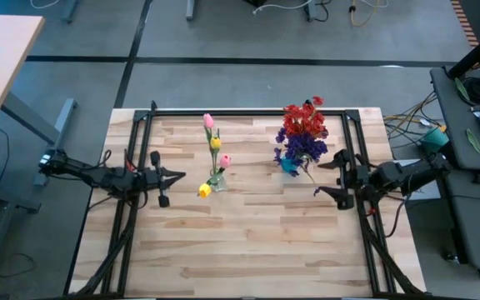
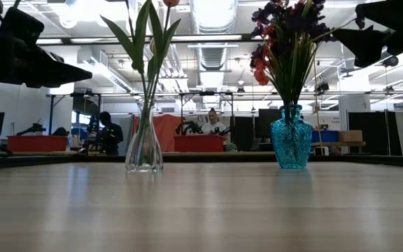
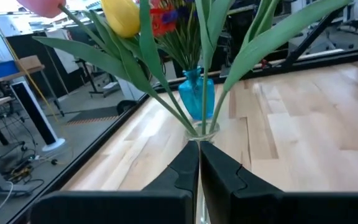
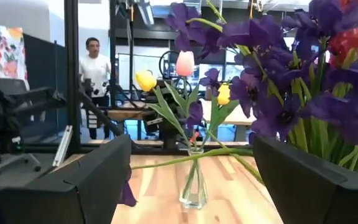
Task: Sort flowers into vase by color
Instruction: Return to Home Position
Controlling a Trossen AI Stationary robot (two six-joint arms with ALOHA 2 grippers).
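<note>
The left arm [image 1: 90, 172] reaches in over the left edge of the table [image 1: 248, 250], and the left gripper [image 1: 177, 175] points toward the middle with its two fingers [image 3: 179, 177] pressed together. The right arm [image 1: 407, 175] comes in over the right edge (both are held above the surface), and the right gripper [image 1: 327, 176] faces inward with its fingers [image 4: 86, 174] spread wide

The table [image 1: 248, 242] is surfaced in pale wood planks with a streaked tan grain, and it is edged by a black frame [image 1: 248, 112]. Pink tulips [image 1: 208, 121] and yellow tulips [image 1: 204, 191] with green leaves [image 3: 148, 56] are held in the clear, colourless vase [image 2: 144, 147]. Red blossoms [image 1: 305, 117] and purple blossoms [image 1: 302, 148] are held in the turquoise-blue vase [image 2: 291, 138]. The left gripper [image 1: 182, 175] and the right gripper [image 1: 320, 176] are finished in black.
</note>
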